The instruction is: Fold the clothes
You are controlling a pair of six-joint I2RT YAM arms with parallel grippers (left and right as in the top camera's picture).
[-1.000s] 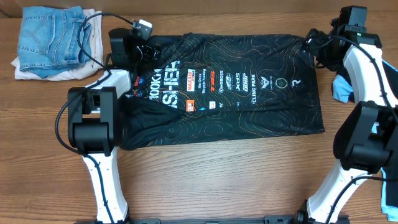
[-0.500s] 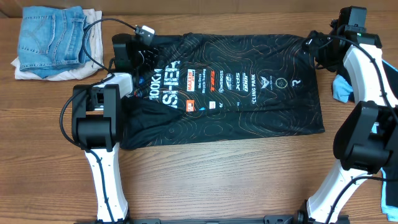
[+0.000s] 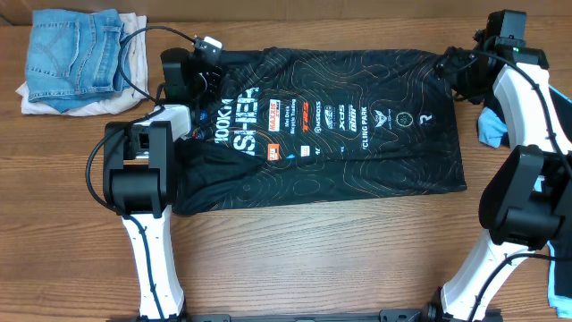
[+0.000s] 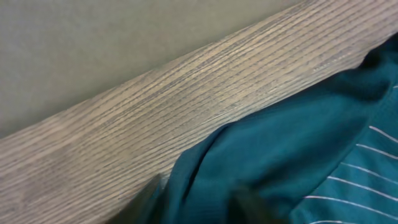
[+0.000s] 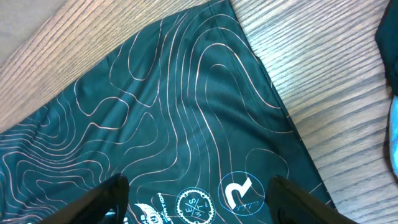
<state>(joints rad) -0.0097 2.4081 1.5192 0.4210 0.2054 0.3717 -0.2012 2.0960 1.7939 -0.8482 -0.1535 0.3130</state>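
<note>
The wooden tabletop (image 3: pixel 340 259) is mostly taken up by the black jersey (image 3: pixel 357 152). It's spread out flat across the middle, running up toward the far edge, logos and white lettering facing up. The left arm (image 3: pixel 138 179) reaches over the jersey's left end, and the right arm (image 3: pixel 523 197) comes in along the right edge of the tabletop.

There's a stack of folded jeans (image 3: pixel 71 54) on a white cloth (image 3: pixel 49 107) in the far-left corner. A light-blue garment (image 3: pixel 490 130) is bunched at the right edge, half hidden behind the right arm.

The left end effector (image 3: pixel 198 79) sits on the jersey's far-left corner. Its wrist view is a blur of fabric and wood, so I can't tell if it's clamped. The right end effector (image 5: pixel 198 186) hovers over the jersey's far-right corner with its fingers (image 5: pixel 112 196) wide apart, holding nothing.
</note>
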